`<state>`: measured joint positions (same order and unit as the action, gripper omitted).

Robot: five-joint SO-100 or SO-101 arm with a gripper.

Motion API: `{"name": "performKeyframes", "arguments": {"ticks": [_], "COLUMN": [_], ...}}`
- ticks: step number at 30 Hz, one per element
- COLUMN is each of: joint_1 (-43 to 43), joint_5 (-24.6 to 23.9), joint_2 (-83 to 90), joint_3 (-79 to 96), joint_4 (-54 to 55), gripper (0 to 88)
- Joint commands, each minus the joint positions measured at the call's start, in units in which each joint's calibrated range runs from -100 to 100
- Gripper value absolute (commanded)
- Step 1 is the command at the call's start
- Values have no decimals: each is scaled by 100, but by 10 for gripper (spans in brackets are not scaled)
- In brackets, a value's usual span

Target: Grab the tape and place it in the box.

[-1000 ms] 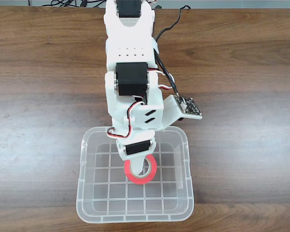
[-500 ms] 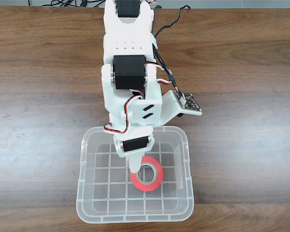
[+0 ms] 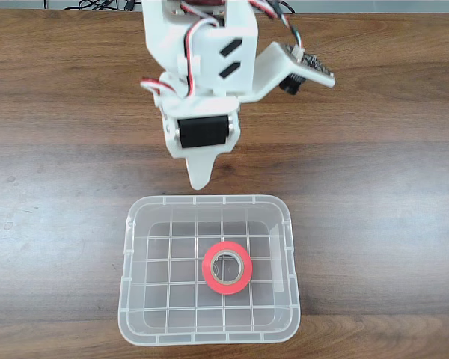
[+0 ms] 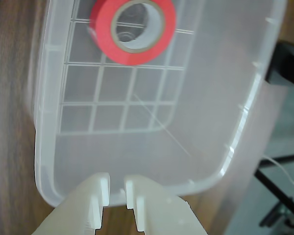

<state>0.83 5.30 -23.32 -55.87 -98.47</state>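
One tape [image 3: 227, 267] roll lies flat on the grid floor of the box [image 3: 132, 247], near its middle, red-orange with a pale core; in the wrist view it sits toward the box's far end [image 4: 133, 30]. Gripper [image 3: 200, 179] hangs above the wooden table [image 3: 60, 187], just outside the box's rim, well apart from the tape. Wrist view shows the fingertips [image 4: 117, 190] with only a thin gap between them and nothing held; probably near-closed, though the lens is close. Step in hand: placement looks done, arm clear of the box. Next move calls only for a retreat to rest.
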Motion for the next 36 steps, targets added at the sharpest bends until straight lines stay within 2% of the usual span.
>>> {"name": "performKeyframes", "arguments": {"ticks": [1,6,14,24,29,36], "joint_1": [-105,-105,-24,320,254,298], "joint_5": [-103,-108,-82,-108,-103,-577], "joint_2": [1624,2846,5365,8639,10248,12026], "joint_3": [28,1631,5433,11329,13423,14956], "joint_4": [-153,-153,-101,2750,3760,3580], "gripper": [26,13,13,13,13,12]}}
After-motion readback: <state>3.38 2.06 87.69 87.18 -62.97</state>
